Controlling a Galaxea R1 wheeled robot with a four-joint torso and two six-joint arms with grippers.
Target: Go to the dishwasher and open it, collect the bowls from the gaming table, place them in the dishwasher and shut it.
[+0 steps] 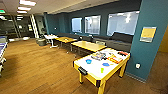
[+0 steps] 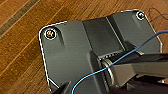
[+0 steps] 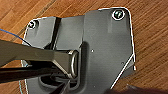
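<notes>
The gaming table, long with a white top and yellow edge, stands right of centre in the head view, its near end toward me. On it lie a bright blue bowl, a second blue round thing whose depth I cannot tell, a small green thing and flat coloured boxes at the far end. The dishwasher is out of view. Both wrist views look down on wood floor past the arms' dark plates; the grippers' state cannot be made out.
A teal pillar rises just right of the table. Yellow-topped tables and a white table line the back, before a dark bench. A blue table's end pokes in at far left. Wood floor spreads left.
</notes>
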